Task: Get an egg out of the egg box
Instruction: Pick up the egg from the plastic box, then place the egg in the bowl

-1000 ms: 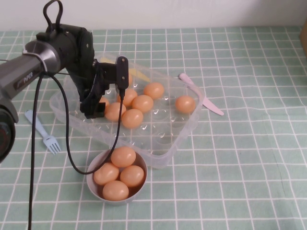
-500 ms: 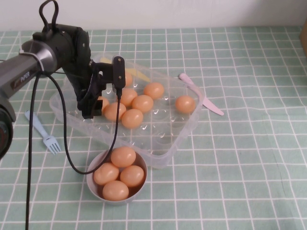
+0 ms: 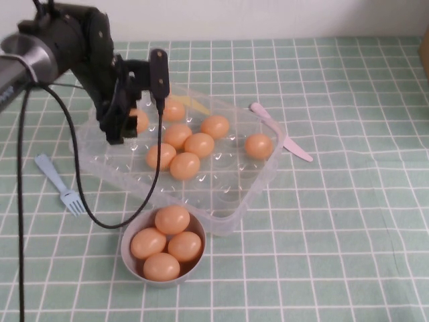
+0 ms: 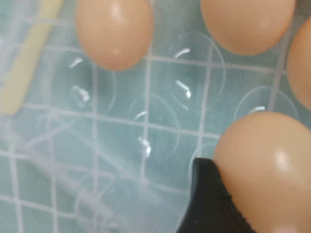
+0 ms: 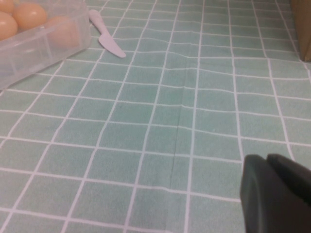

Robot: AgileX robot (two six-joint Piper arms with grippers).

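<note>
1. Since the earlier high frames, the left claw [image 3: 134,111] had risen and drawn back toward the far-left corner of the egg box [image 3: 258,181], carrying an egg out of its cup.
2. High view: the egg [image 3: 139,121] sat pinched in the left claw, lifted clear above the box's far-left edge; seven eggs remained in the box. A grey bowl [image 3: 131,258] holding four eggs stood just beside the near wall, directly toward the robot from the claw. The left arm alone was near; a blue fork [image 3: 62,188] and pink knife [image 3: 278,131] lay on the worktop.
3. Left wrist view: the egg [image 4: 267,170] pressed against a dark fingertip [image 4: 209,204], empty cups below.
4. Right wrist view: the right claw [image 5: 277,194] hung over bare worktop, well apart from the box [image 5: 43,43], still closed.
</note>
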